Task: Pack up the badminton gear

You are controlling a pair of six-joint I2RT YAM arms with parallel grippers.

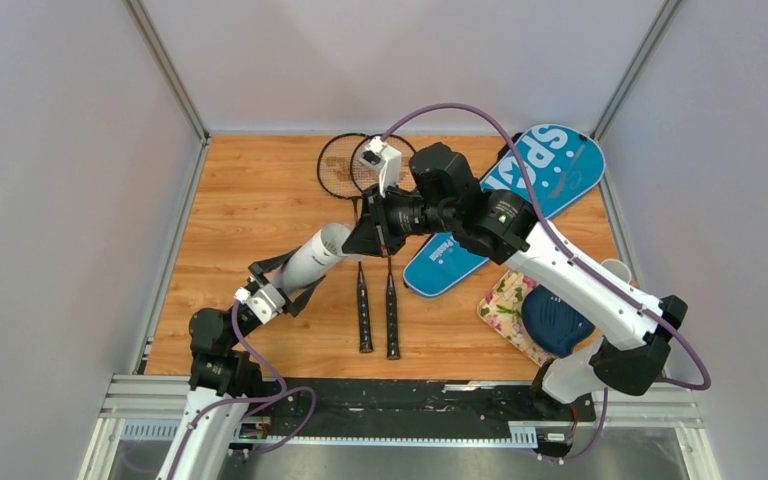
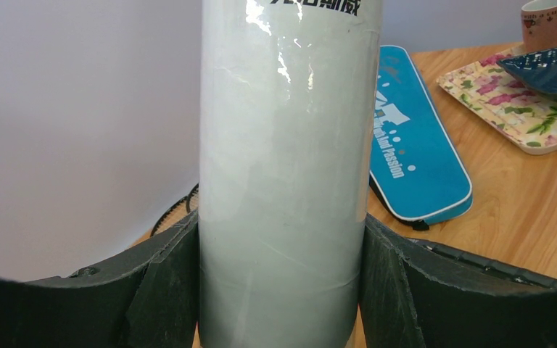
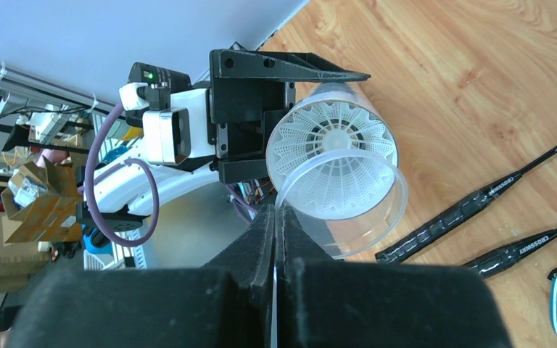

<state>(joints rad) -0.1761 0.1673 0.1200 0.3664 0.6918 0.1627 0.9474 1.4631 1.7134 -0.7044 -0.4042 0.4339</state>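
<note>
My left gripper point(image 1: 275, 285) is shut on the long white tube point(image 1: 315, 258) and holds it tilted up off the table; in the left wrist view the tube point(image 2: 283, 145) fills the space between the jaws. A white plastic shuttlecock point(image 3: 333, 156) sits inside the tube's open mouth. My right gripper point(image 1: 365, 238) is at that mouth, shut on the rim of a clear plastic cap point(image 3: 366, 217) held just off the opening. Two black rackets point(image 1: 363, 310) lie side by side on the table. The blue "SPORT" cover point(image 1: 520, 200) lies to their right.
A floral tray point(image 1: 508, 300) with a dark blue shell-shaped object point(image 1: 555, 320) on it lies at the right front, with a cup point(image 2: 547, 22) beyond it. Grey walls enclose the wooden table point(image 1: 250, 200) on three sides. Racket handles point(image 3: 471, 206) lie to the right of the tube.
</note>
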